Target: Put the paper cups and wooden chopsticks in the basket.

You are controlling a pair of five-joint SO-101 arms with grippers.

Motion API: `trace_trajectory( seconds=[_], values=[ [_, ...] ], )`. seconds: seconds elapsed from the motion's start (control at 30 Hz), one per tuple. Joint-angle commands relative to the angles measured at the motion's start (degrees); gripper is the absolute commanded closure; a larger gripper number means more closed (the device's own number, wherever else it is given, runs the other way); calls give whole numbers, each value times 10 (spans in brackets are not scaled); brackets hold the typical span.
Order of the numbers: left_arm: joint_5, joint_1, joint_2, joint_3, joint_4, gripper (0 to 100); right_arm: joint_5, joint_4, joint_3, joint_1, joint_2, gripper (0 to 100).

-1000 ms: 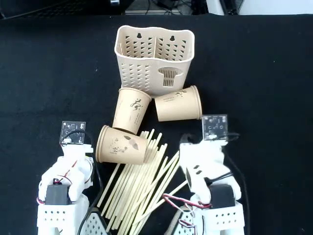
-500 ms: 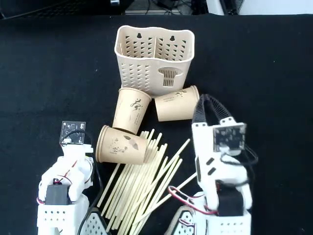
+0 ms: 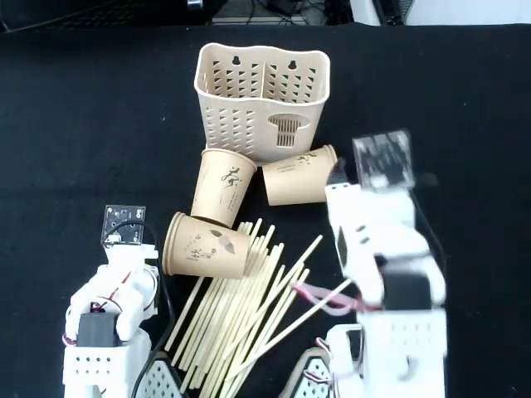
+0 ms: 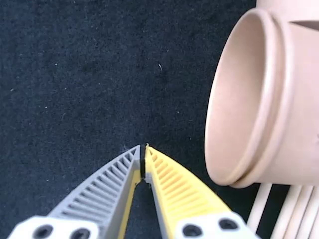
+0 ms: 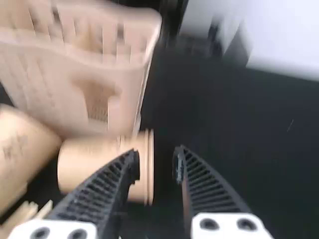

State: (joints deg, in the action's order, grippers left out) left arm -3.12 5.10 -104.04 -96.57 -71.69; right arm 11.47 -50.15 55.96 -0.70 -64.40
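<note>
Overlapping cup point(image 5: 94, 164) rim, R hand point(image 5: 155, 162) narrowly apart; L hand point(image 4: 144, 149) pinched closed.

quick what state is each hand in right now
Left hand: closed, holding nothing.
Right hand: open, holding nothing.

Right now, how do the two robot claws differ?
The left gripper is shut, the right gripper open. The left's fingers are grey and yellow; the right's are black. The left is beside the rim of a paper cup; the right at a second cup by the basket. Both have ribbed fingers.
</note>
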Motion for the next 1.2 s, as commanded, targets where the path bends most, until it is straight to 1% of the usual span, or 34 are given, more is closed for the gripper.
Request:
trace_trajectory(
  seconds=[0.0, 0.17, 0.3, 0.43, 0.67, 0.73, 0.8, 0.83, 0.9, 0.97, 1.17],
  values=[
    [3, 0, -3, -7, -13, 968, 4, 11, -45, 5, 123, 864],
    [3, 0, -3, -7, -13, 968, 4, 75, -50, 5, 235, 861],
    [3, 0, -3, -7, -13, 968, 8, 98, -51, 4, 300, 858],
    [3, 0, -3, -7, -13, 968, 4, 100, -75, 4, 350, 818],
    [3, 0, -3, -7, -13, 968, 8, 102, -120, 4, 427, 815],
    [3, 0, -3, -7, -13, 968, 12, 103, -121, -6, 441, 815],
    [3, 0, -3, -7, -13, 968, 41, 99, -116, -19, 448, 819],
    [3, 0, -3, -7, -13, 968, 56, 98, -114, -27, 450, 837],
    [3, 0, -3, -7, -13, 968, 76, 102, -104, -36, 444, 902],
    [3, 0, -3, -7, -13, 968, 74, 102, -93, -36, 428, 984],
    [3, 0, -3, -7, -13, 968, 83, 82, -21, -32, 314, 985]
  ],
)
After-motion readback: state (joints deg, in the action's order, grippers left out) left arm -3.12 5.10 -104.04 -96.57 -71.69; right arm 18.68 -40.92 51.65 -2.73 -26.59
